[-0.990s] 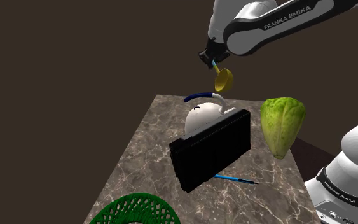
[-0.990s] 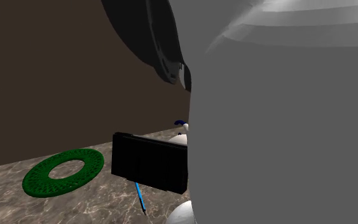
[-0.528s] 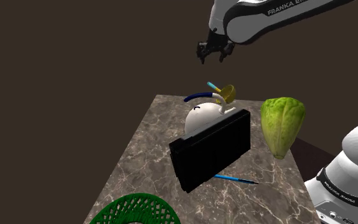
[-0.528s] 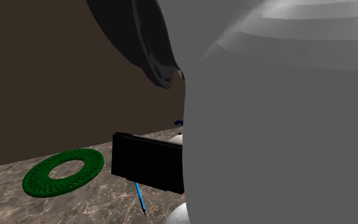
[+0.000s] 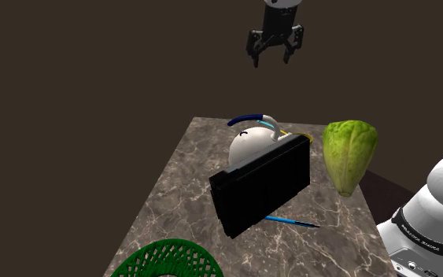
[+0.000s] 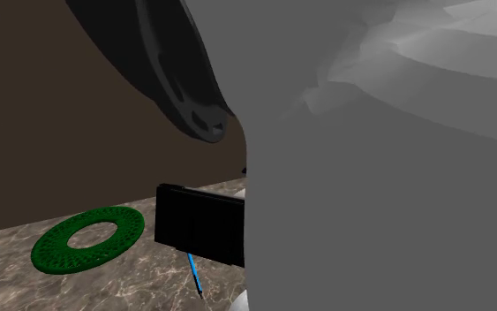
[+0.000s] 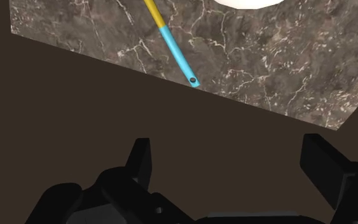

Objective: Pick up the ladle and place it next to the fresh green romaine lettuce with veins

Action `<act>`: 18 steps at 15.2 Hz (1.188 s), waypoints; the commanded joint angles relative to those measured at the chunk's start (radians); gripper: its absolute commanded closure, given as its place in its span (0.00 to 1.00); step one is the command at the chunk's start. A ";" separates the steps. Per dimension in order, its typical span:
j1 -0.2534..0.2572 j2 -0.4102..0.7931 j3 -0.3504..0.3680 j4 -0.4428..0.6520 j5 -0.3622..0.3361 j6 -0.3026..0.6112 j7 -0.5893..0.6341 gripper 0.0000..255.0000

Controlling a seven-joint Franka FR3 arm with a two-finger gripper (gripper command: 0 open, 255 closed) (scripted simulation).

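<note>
Brown marble-pattern table (image 5: 182, 197). Black slab (image 5: 263, 185) stands on edge mid-table. White teapot (image 5: 249, 143) with a blue handle sits just behind the slab. Ladle (image 7: 172, 44) lies flat beside the teapot, yellow shaft with a cyan end, tip at the table edge. Lettuce (image 5: 349, 153) lies at the shoulder view's right edge of the table, near the slab. Blue pen (image 5: 292, 222) lies at the slab's foot on the near side. Green ring (image 6: 87, 237) lies flat, well apart from the slab.
</note>
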State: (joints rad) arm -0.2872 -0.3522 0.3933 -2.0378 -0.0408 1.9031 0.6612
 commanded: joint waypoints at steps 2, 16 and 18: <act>0.002 0.003 -0.003 -0.013 0.008 -0.001 -0.008 0.00; 0.000 0.015 -0.002 -0.063 0.003 0.060 -0.004 1.00; 0.000 0.015 -0.002 -0.063 0.003 0.060 -0.004 1.00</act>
State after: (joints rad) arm -0.2875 -0.3375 0.3914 -2.1010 -0.0377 1.9634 0.6569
